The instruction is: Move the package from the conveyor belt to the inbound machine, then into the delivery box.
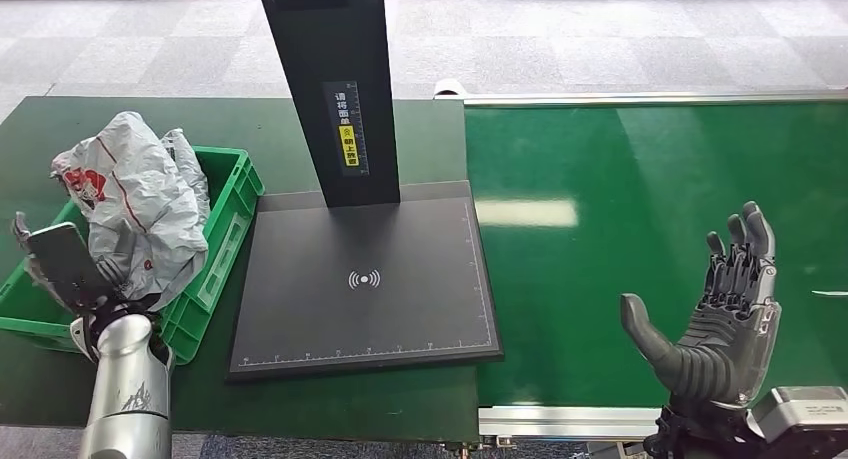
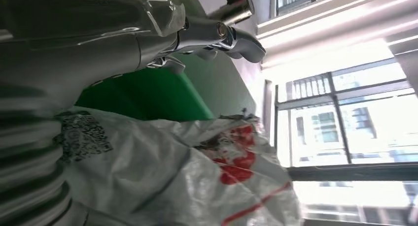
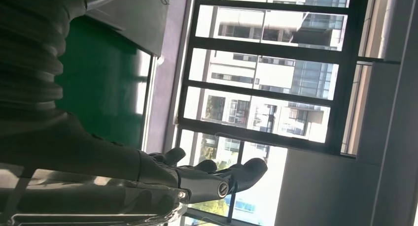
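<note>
The package (image 1: 140, 199), a crumpled grey-white plastic bag with red print, sits upright in the green delivery box (image 1: 235, 194) at the left. My left hand (image 1: 62, 267) is at the box's near left corner, right beside the bag, with its fingers stretched out. The left wrist view shows the fingers (image 2: 217, 36) straight and apart from the package (image 2: 187, 177), which lies along the palm side, with the box wall (image 2: 148, 95) behind. My right hand (image 1: 725, 314) is raised over the green conveyor belt (image 1: 620, 179), palm open, fingers spread and holding nothing; its fingers (image 3: 222, 179) point towards windows.
The inbound machine (image 1: 365, 279), a black scan plate with a tall black post (image 1: 335, 79), stands between the box and the belt with nothing on it. A dark green table (image 1: 60, 389) carries the box and plate. Grey carpet floor lies beyond.
</note>
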You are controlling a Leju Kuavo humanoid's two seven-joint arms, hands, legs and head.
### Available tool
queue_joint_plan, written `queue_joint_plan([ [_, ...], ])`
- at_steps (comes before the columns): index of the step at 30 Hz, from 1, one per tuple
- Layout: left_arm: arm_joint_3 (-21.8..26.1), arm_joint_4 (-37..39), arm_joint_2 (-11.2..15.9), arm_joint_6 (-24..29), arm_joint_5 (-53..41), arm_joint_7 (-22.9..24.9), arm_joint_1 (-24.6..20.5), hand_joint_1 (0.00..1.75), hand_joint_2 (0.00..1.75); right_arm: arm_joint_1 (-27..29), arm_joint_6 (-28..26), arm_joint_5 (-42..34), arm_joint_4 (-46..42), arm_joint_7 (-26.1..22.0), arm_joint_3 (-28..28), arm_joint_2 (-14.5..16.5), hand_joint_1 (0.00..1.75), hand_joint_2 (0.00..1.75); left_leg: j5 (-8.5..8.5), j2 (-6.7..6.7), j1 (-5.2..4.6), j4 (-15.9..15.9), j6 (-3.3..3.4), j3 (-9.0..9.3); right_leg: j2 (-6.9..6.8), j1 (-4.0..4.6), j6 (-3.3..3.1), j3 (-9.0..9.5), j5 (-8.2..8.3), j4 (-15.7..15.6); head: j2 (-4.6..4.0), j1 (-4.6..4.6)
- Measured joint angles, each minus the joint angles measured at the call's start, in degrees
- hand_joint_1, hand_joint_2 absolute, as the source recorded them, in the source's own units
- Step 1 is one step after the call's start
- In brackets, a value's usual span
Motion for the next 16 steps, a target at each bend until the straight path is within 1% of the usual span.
queue_joint_plan([
  [2, -0.77, -4.3, -0.62, -1.12, 6.09, -3.17, 1.33, 0.0, 0.44, -0.05, -0.1, 0.0, 0.26, 0.17, -0.05, 0.0, 0.0, 1.75, 0.0, 0.0, 0.0, 0.0, 0.0, -0.01, 0.0, 0.0, 0.0, 0.0, 0.0, 0.0, 0.0, 0.01],
  [3, -1.37, -6.89, -0.9, -1.25, 8.37, -4.48, 2.18, 0.0, 0.44, -0.13, -0.14, 0.0, 0.42, 0.34, -0.07, 0.0, 0.0, 1.75, -0.01, 0.0, 0.0, 0.0, 0.0, -0.01, 0.0, 0.0, 0.0, 0.0, 0.0, 0.0, 0.0, 0.01],
  [6, -3.69, -15.68, -1.71, -1.29, 13.59, -8.64, 5.33, 0.0, 1.75, -0.41, -0.29, 0.01, 0.93, 1.01, -0.14, 0.0, 0.0, 1.75, -0.02, 0.0, -0.01, 0.0, 0.01, -0.03, 0.0, -0.01, 0.01, -0.02, -0.01, -0.01, 0.0, 0.0],
  [8, -5.81, -21.98, -2.24, -1.04, 15.23, -10.61, 7.76, 0.0, 1.75, -0.47, -0.44, 0.01, 1.28, 1.36, -0.17, 0.0, 0.0, 1.75, -0.03, 0.0, -0.01, 0.0, 0.01, -0.03, 0.0, -0.01, 0.01, -0.03, -0.02, -0.02, 0.0, -0.01],
  [11, -8.98, -29.44, -2.86, -0.36, 15.93, -11.37, 10.71, 0.0, 1.75, -0.46, -0.59, 0.0, 1.77, 1.6, -0.21, 0.0, 0.0, 1.75, -0.03, -0.01, -0.01, 0.0, 0.0, -0.04, -0.01, -0.01, 0.03, -0.02, -0.04, -0.03, 0.0, 0.0],
  [16, -11.5, -35.22, -3.11, -0.43, 16.73, -11.45, 12.7, 0.0, 1.75, -0.45, -0.69, -0.1, 2.22, 1.72, -0.24, 0.0, 0.0, 1.75, -0.02, -0.01, 0.0, 0.0, 0.0, 0.0, -0.01, 0.0, 0.02, 0.0, -0.03, -0.02, 0.0, 0.0],
])
